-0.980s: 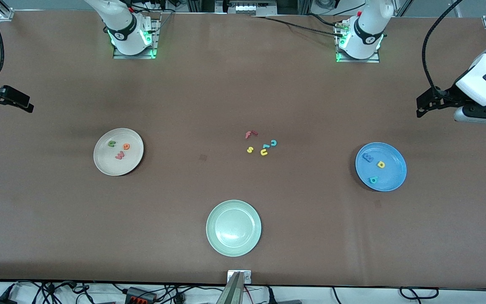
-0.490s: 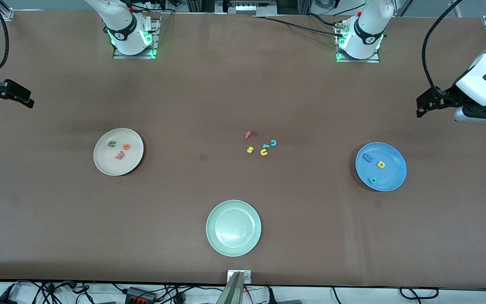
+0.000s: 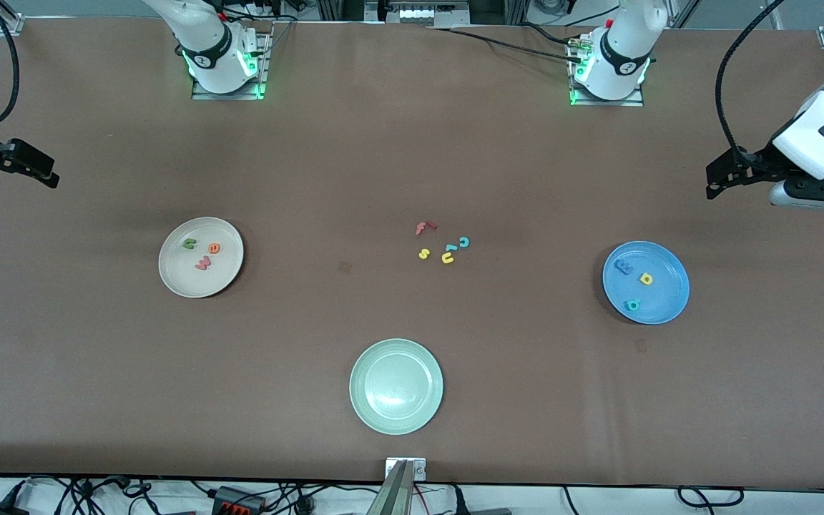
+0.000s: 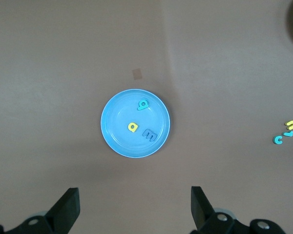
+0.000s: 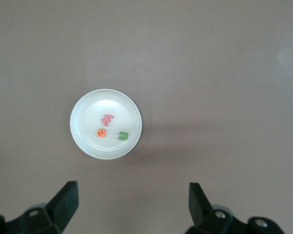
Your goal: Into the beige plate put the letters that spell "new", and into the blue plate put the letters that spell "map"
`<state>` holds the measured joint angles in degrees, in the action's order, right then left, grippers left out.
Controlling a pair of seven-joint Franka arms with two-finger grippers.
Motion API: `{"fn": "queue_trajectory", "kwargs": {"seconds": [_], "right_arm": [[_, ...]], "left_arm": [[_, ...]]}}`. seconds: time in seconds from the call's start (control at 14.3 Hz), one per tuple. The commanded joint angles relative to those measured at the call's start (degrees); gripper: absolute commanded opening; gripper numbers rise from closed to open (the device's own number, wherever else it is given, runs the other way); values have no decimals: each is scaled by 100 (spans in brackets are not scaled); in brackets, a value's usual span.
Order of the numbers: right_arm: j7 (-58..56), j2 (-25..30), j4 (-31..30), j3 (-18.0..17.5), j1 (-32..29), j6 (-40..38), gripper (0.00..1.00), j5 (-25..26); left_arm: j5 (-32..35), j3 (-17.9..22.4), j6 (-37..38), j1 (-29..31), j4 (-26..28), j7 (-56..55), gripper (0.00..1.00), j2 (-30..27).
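The green n (image 3: pixel 189 243), orange e (image 3: pixel 214 248) and pink w (image 3: pixel 202 264) lie flat in the beige plate (image 3: pixel 176 280), the m (image 3: pixel 624 267), p (image 3: pixel 646 278) and a (image 3: pixel 633 305) in the blue plate (image 3: pixel 669 300), each gripper, right (image 3: pixel 43 175) and left (image 3: pixel 714 187), hanging wide-jawed, empty, over the tabletop's (image 3: pixel 312 157) ends.

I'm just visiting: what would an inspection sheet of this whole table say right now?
Surface: brown table, flat.
Job's things: beige plate holds green n, orange e, pink w; blue plate holds blue m, teal p, yellow a.
Clutter: spare letters mid-table; pale green plate, nothing in it.
Claws: left claw open, above the blue plate; right claw open, above the beige plate; both wait.
Cables: black cables along the robots' edge.
Surroundings: more cables off the table's edge nearest the camera.
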<state>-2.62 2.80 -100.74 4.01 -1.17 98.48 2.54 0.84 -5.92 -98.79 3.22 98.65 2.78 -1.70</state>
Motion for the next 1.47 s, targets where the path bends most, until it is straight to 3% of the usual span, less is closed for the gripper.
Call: {"fn": "queue_trajectory", "kwargs": {"seconds": [0.0,0.84,1.05,1.4], "right_arm": [[-37,45,-60,64,221,66,100,89],[-37,54,-51,47,82,75,100,89],[-46,54,-60,-172,-182,84,100,80],[-37,54,-51,-173,-173,84,100,72]], "left_arm": [[-75,-32,88,56,-144,135,100,64],[-75,-32,79,47,-144,135,100,64],[-57,-32,62,47,-144,135,100,64],[-40,-32,61,47,-144,135,100,64]]}}
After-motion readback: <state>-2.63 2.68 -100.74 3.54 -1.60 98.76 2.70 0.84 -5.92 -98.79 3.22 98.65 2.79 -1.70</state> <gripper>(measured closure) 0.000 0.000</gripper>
